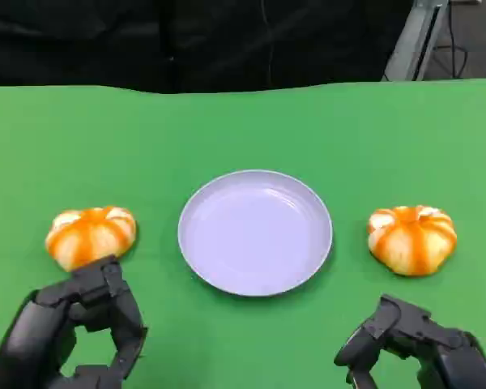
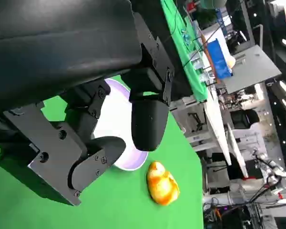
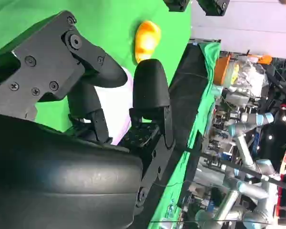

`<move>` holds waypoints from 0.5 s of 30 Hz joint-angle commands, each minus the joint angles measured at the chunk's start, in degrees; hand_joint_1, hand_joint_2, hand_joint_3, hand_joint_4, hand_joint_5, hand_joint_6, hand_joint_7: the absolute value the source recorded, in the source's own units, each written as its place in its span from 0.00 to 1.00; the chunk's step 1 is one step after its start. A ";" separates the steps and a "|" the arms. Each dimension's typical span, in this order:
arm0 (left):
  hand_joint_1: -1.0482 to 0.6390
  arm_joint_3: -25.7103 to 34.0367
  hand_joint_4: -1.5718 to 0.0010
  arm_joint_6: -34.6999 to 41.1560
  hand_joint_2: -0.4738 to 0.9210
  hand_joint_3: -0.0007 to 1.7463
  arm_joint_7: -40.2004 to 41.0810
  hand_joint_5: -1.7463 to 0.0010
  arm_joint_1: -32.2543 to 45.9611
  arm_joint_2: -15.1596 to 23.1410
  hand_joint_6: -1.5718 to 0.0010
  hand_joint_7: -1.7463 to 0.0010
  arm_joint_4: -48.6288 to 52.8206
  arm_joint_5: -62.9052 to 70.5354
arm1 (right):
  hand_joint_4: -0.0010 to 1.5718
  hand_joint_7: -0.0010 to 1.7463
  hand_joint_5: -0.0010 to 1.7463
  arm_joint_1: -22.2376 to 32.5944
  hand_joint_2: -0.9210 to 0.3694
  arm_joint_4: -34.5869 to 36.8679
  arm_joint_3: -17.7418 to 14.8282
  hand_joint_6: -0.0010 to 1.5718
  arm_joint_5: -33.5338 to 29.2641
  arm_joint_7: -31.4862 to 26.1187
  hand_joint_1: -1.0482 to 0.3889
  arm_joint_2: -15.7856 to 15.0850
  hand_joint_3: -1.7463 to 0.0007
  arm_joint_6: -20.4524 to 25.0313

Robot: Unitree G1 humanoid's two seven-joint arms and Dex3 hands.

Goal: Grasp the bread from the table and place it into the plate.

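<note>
Bread (image 1: 90,236) beside empty plate (image 1: 255,231), left hand (image 1: 77,332) and right hand (image 1: 417,344) low, fingers curled, empty.

1. A round, orange-striped bread bun (image 1: 91,235) lay on the green cloth to my left of the plate.
2. A second, matching bun (image 1: 412,238) lay to its right.
3. The shallow, round, pale lavender plate (image 1: 255,231) sat upright between them, holding nothing.

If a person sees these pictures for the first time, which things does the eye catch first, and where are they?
The eye goes first to the empty white plate in the middle of the green table. One orange-striped bread lies to its left and another bread to its right. At the near edge, the black left hand and right hand hold nothing.
</note>
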 commanded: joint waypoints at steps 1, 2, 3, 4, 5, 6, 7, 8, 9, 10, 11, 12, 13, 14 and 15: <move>0.63 0.85 0.46 0.09 0.58 0.73 -0.02 0.00 -0.06 0.76 0.57 0.01 0.16 -0.44 | 0.45 0.74 0.92 -0.28 0.43 0.10 -0.30 0.50 0.11 -0.09 0.67 -0.33 0.27 0.25; 0.63 0.85 0.46 0.09 0.59 0.73 -0.10 0.00 -0.12 0.73 0.57 0.01 0.27 -0.58 | 0.45 0.74 0.92 -0.33 0.43 0.16 -0.34 0.50 0.15 -0.06 0.67 -0.37 0.27 0.24; 0.63 0.83 0.46 0.03 0.59 0.73 -0.10 0.00 -0.16 0.72 0.57 0.01 0.39 -0.53 | 0.45 0.74 0.92 -0.37 0.42 0.22 -0.40 0.50 0.19 -0.05 0.68 -0.40 0.27 0.25; 0.63 0.82 0.46 0.00 0.59 0.73 -0.08 0.00 -0.19 0.65 0.57 0.01 0.49 -0.56 | 0.45 0.74 0.92 -0.40 0.42 0.28 -0.45 0.50 0.27 -0.05 0.68 -0.41 0.27 0.25; 0.63 0.82 0.46 -0.01 0.59 0.73 -0.06 0.00 -0.20 0.59 0.57 0.01 0.55 -0.58 | 0.45 0.74 0.92 -0.42 0.42 0.33 -0.48 0.50 0.31 -0.05 0.68 -0.42 0.27 0.25; 0.63 0.83 0.46 -0.46 0.59 0.73 -0.14 0.00 -0.29 0.58 0.57 0.01 0.79 -0.55 | 0.45 0.74 0.92 -0.44 0.42 0.39 -0.51 0.50 0.38 -0.04 0.68 -0.43 0.27 0.21; 0.63 0.85 0.47 -0.74 0.59 0.73 -0.19 0.00 -0.33 0.59 0.57 0.01 0.95 -0.51 | 0.45 0.74 0.92 -0.46 0.43 0.45 -0.52 0.50 0.46 -0.02 0.68 -0.44 0.27 0.18; 0.63 0.87 0.47 -0.79 0.59 0.73 -0.21 0.00 -0.34 0.61 0.57 0.01 1.01 -0.49 | 0.45 0.74 0.92 -0.47 0.43 0.46 -0.52 0.50 0.51 0.01 0.68 -0.45 0.27 0.14; 0.63 0.91 0.47 -0.82 0.59 0.73 -0.26 0.00 -0.37 0.63 0.57 0.01 1.07 -0.55 | 0.45 0.74 0.92 -0.50 0.43 0.47 -0.50 0.50 0.52 0.01 0.68 -0.45 0.27 0.16; 0.63 0.94 0.47 -0.77 0.59 0.73 -0.30 0.00 -0.44 0.60 0.57 0.01 1.13 -0.67 | 0.45 0.74 0.92 -0.60 0.43 0.56 -0.49 0.50 0.55 0.03 0.67 -0.44 0.27 0.13; 0.63 0.96 0.47 -0.70 0.59 0.73 -0.38 0.00 -0.55 0.58 0.57 0.01 1.23 -0.83 | 0.45 0.74 0.92 -0.73 0.43 0.70 -0.49 0.50 0.57 0.04 0.67 -0.43 0.27 0.12; 0.63 0.98 0.47 -0.67 0.59 0.73 -0.43 0.00 -0.64 0.56 0.57 0.02 1.30 -0.94 | 0.45 0.74 0.92 -0.82 0.43 0.80 -0.50 0.50 0.59 0.05 0.67 -0.42 0.28 0.10; 0.63 1.00 0.47 -0.54 0.59 0.73 -0.39 0.00 -0.68 0.67 0.57 0.02 1.26 -0.76 | 0.45 0.74 0.92 -0.92 0.42 0.91 -0.49 0.50 0.61 0.06 0.67 -0.42 0.28 0.14; 0.63 1.01 0.47 -0.32 0.59 0.73 -0.31 0.00 -0.62 0.72 0.57 0.02 1.10 -0.65 | 0.45 0.74 0.92 -0.95 0.42 0.96 -0.48 0.50 0.54 0.01 0.67 -0.39 0.28 0.15; 0.63 1.02 0.47 -0.15 0.59 0.73 -0.25 0.00 -0.56 0.74 0.57 0.02 0.96 -0.60 | 0.45 0.74 0.92 -0.97 0.42 0.99 -0.46 0.50 0.47 -0.04 0.67 -0.36 0.28 0.16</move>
